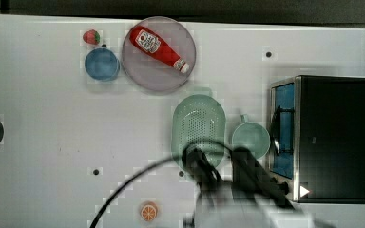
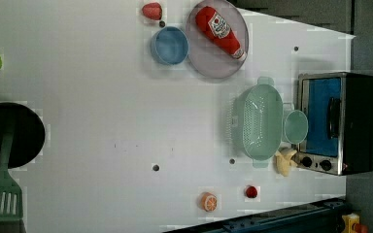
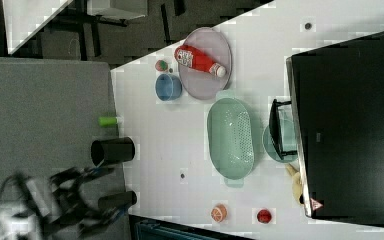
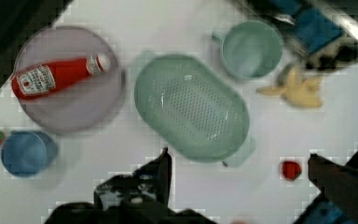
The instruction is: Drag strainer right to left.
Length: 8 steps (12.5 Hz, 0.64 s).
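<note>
One pale mint-green oval plastic strainer [image 1: 198,124], hollow upward.
Long axis vertical in the top view; gripper [image 4: 237,161] spread wide.

White table [image 2: 102,121]: strainer [image 2: 258,121], mug [image 2: 295,126], bowl [image 2: 170,45], plate [image 2: 209,60], oven [image 2: 340,124]

I am looking at a lab bench dressed up as a kitchen. The white table [image 2: 102,121] has dark bolt holes dotted across it and stands among grey floor and dark frames in the right view. On it sit a toaster oven [image 2: 337,124], a ketchup bottle [image 2: 221,31] on a grey plate [image 2: 209,65], a blue bowl [image 2: 170,45], a mint strainer [image 2: 257,121], a mug [image 2: 295,126] and toy fruit such as a strawberry [image 2: 151,10] and an orange slice [image 2: 208,201]. A black pan [image 2: 9,136] and a green spatula [image 2: 0,189] lie at the left view's left.
</note>
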Available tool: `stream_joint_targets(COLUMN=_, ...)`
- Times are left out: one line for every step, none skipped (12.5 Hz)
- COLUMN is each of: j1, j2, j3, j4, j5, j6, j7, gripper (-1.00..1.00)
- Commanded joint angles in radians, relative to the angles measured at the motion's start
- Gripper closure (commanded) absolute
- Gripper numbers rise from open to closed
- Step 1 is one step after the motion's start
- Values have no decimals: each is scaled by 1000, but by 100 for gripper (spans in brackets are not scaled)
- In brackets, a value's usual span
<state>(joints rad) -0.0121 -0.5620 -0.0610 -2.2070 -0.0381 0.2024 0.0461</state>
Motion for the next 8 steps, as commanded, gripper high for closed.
stream_joint_targets(j1=-12, j2=150, j3=0, j4=-189, j5=-15, j6=160, j7=123, gripper=-100)
stream_joint_targets(j1=-12, j2=183, j3=1, j4=-232, j5=-15, j6=250, j7=192, gripper=-100)
stream_joint_targets(j1=-12, j2=220, j3=1, j4=-268, j5=-15, j6=339, j7=260, gripper=-100)
stream_joint_targets(j1=-12, j2=262, j3=1, j4=-296, j5=-15, j6=422, j7=323, gripper=-100)
stream_joint_targets(j1=-12, j2=310, j3=1, j4=-310, j5=-15, j6=480, j7=377, gripper=-100)
stream_joint_targets(j1=-12, j2=364, j3=1, j4=-309, j5=-15, j6=518, j7=416, gripper=-100)
stream_joint_targets(j1=-12, j2=421, j3=1, j4=-302, j5=-15, j6=552, j7=457, gripper=-100)
stream_joint_targets(j1=-12, j2=480, j3=1, j4=-294, j5=-15, j6=588, j7=507, gripper=-100)
